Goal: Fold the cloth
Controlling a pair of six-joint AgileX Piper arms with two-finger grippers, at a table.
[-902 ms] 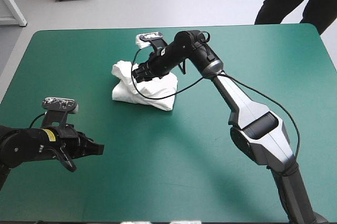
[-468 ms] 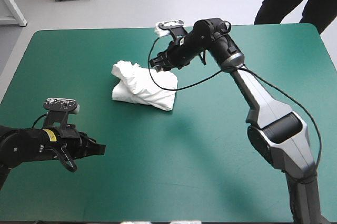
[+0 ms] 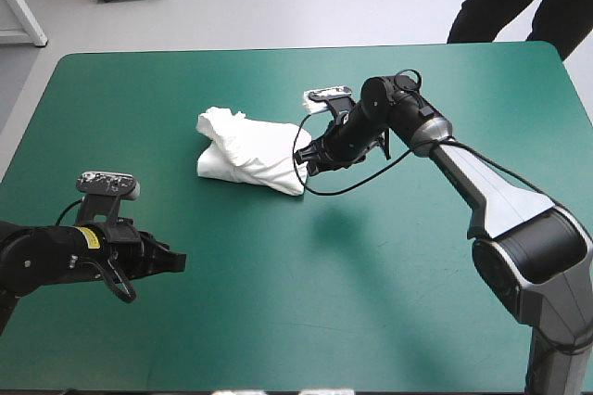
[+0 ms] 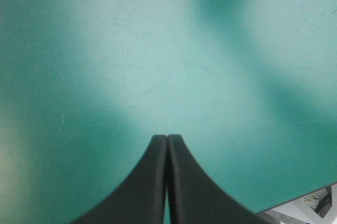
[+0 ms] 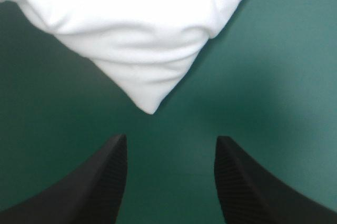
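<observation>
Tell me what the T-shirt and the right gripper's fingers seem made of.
T-shirt: soft white knit cloth, probably cotton, matt; it lies in rounded folds with a stitched hem. Fingers of the right gripper: black, matt, likely rubber or plastic; fine ribbing shows on their inner faces.

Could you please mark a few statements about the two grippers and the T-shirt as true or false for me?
1. The right gripper is open. True.
2. It grips the T-shirt. False: the bundle's corner lies ahead of it, apart from both fingers.
3. The left gripper is shut. True.
4. The left gripper hovers over the T-shirt. False: only bare teal-green cover lies ahead of it.
5. The T-shirt lies spread flat. False: it is a folded bundle.
</observation>
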